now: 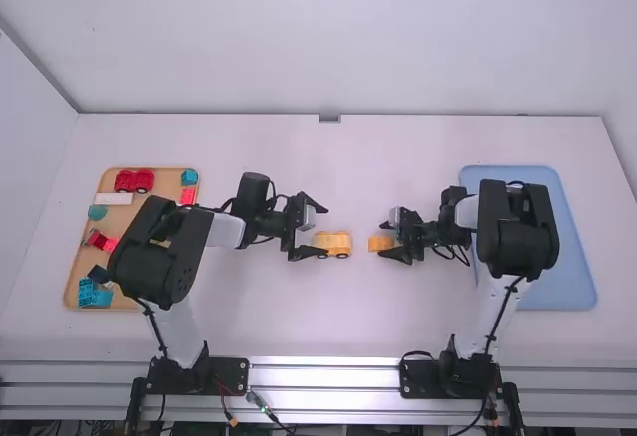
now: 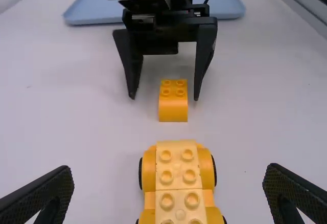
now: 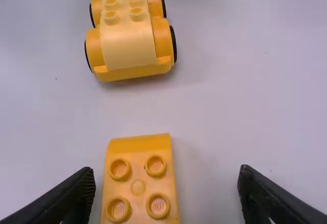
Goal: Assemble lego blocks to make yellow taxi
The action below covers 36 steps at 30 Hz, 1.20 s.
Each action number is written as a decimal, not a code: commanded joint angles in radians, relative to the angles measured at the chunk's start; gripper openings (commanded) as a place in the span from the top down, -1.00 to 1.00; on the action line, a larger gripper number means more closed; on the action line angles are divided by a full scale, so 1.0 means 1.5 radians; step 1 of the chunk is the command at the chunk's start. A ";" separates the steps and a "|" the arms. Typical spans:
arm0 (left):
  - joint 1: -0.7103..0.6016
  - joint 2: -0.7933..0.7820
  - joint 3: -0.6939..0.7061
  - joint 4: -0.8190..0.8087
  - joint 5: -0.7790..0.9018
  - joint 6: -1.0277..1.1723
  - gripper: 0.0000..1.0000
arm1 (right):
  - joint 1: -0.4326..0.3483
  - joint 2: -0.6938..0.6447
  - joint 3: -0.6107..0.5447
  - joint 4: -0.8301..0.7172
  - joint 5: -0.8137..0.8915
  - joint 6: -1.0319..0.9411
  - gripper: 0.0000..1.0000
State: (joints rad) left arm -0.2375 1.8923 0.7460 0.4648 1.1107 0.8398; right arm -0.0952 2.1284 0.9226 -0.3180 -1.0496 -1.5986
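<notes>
My left gripper (image 1: 307, 227) stands open at the left end of the yellow car base (image 1: 334, 244), which lies on the table between its spread fingers in the left wrist view. That base (image 2: 179, 180) has black-rimmed wheels and a pale yellow studded strip on top. Also open is my right gripper (image 1: 390, 239), at the small orange-yellow brick (image 1: 380, 243) to the right of the car. In the right wrist view the brick (image 3: 138, 183), with a curved end and studs upward, lies between the fingers of the right gripper (image 3: 166, 196), untouched. Seen from the left wrist, the left gripper (image 2: 166, 196) is wide apart.
A wooden tray (image 1: 72, 279) at the far left holds a red car (image 1: 134, 180), a white brick (image 1: 113, 198), teal pieces and several others. On the right a blue tray (image 1: 572, 267) lies partly under the right arm. A small gap separates car and brick.
</notes>
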 commanded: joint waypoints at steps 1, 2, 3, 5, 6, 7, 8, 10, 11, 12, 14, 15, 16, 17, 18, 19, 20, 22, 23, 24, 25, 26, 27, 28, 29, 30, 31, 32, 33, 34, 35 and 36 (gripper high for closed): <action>0.001 0.004 -0.008 0.021 -0.013 -0.062 -0.98 | -0.007 0.010 0.003 0.000 -0.018 -0.021 -0.33; 0.001 0.004 -0.008 0.025 -0.018 -0.071 -0.98 | -0.007 0.010 0.002 0.000 -0.017 -0.023 -0.31; 0.001 0.004 -0.008 0.031 -0.023 -0.082 -0.98 | -0.006 0.010 -0.001 0.001 -0.016 -0.022 -0.26; 0.001 0.004 -0.007 0.030 -0.020 -0.074 -0.98 | -0.007 0.010 -0.004 0.005 -0.016 -0.022 -0.11; 0.001 0.004 -0.007 0.029 -0.018 -0.071 -0.98 | -0.006 0.010 -0.009 0.014 -0.016 -0.020 0.00; 0.001 0.004 -0.008 0.030 -0.019 -0.075 -0.98 | -0.005 0.010 -0.013 0.023 -0.016 -0.015 0.02; 0.001 0.004 -0.008 0.029 -0.021 -0.073 -0.98 | -0.002 0.011 -0.019 0.037 -0.015 -0.014 0.08; 0.001 0.004 -0.008 0.027 -0.020 -0.074 -0.98 | 0.004 0.011 -0.024 0.046 -0.013 -0.014 0.14; 0.001 0.004 -0.008 0.027 -0.018 -0.074 -0.98 | 0.004 0.011 -0.028 0.050 -0.008 -0.015 0.24; 0.001 0.004 -0.008 0.027 -0.018 -0.074 -0.98 | 0.004 0.011 -0.028 0.050 -0.005 -0.015 0.25; 0.001 0.004 -0.008 0.024 -0.020 -0.074 -0.98 | 0.003 0.011 -0.028 0.049 0.003 -0.014 0.40; 0.001 0.004 -0.008 0.018 -0.021 -0.073 -0.98 | 0.003 0.011 -0.028 0.047 0.001 -0.014 0.42; 0.001 0.004 -0.008 0.013 -0.021 -0.073 -0.98 | 0.003 0.011 -0.027 0.047 -0.001 -0.014 0.42; 0.001 0.005 -0.008 0.007 -0.024 -0.073 -0.98 | 0.003 0.011 -0.026 0.044 -0.002 -0.014 0.42; 0.001 0.007 -0.008 0.002 -0.033 -0.073 -0.98 | 0.003 0.011 -0.025 0.043 -0.004 -0.014 0.43; -0.001 0.012 -0.008 -0.002 -0.046 -0.071 -0.98 | 0.003 0.011 -0.024 0.041 -0.005 -0.014 0.43; -0.004 0.017 -0.008 -0.003 -0.055 -0.066 -0.98 | 0.003 0.011 -0.023 0.038 -0.006 -0.015 0.43; -0.014 0.030 -0.008 -0.008 -0.063 -0.034 -0.98 | 0.003 0.011 -0.015 0.022 -0.005 -0.014 0.44; -0.021 0.038 -0.008 -0.008 -0.064 -0.017 -0.98 | 0.003 0.011 -0.008 0.009 -0.005 -0.015 0.45; -0.025 0.042 -0.008 -0.007 -0.067 -0.010 -0.98 | 0.003 0.011 -0.002 -0.004 -0.005 -0.017 0.44; -0.032 0.050 -0.008 -0.006 -0.073 0.003 -0.98 | 0.004 0.011 0.007 -0.024 -0.006 -0.023 0.46; -0.038 0.059 -0.008 0.000 -0.081 0.010 -0.98 | 0.005 0.011 0.015 -0.044 -0.009 -0.035 0.46; -0.040 0.064 -0.008 0.004 -0.085 0.010 -0.98 | 0.007 0.011 0.020 -0.058 -0.013 -0.045 0.46; -0.044 0.073 -0.008 0.012 -0.093 0.009 -0.98 | 0.012 0.011 0.031 -0.082 -0.021 -0.066 0.46; -0.045 0.077 -0.008 0.015 -0.096 0.009 -0.98 | 0.014 0.011 0.038 -0.101 -0.023 -0.081 0.46; -0.046 0.081 -0.008 0.017 -0.097 0.009 -0.98 | 0.016 0.011 0.043 -0.113 -0.024 -0.090 0.46; -0.047 0.086 -0.008 0.019 -0.101 0.009 -0.98 | 0.019 0.011 0.054 -0.138 -0.023 -0.107 0.46; -0.047 0.092 -0.008 0.023 -0.101 0.009 -0.98 | 0.022 0.011 0.064 -0.160 -0.022 -0.120 0.45; -0.047 0.105 -0.007 0.039 -0.100 0.008 -0.99 | 0.028 0.011 0.081 -0.195 -0.020 -0.136 0.44; -0.047 0.106 -0.007 0.041 -0.100 0.007 -0.98 | 0.028 0.011 0.083 -0.198 -0.020 -0.138 0.44; -0.048 0.117 -0.006 0.057 -0.101 -0.007 -0.98 | 0.033 0.011 0.093 -0.217 -0.020 -0.144 0.44; -0.047 0.130 -0.005 0.077 -0.101 -0.025 -0.98 | 0.037 0.011 0.103 -0.234 -0.021 -0.144 0.44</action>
State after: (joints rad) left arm -0.3061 2.0476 0.7433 0.5621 0.9554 0.8295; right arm -0.0509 2.1292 1.0401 -0.6418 -1.0637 -1.7649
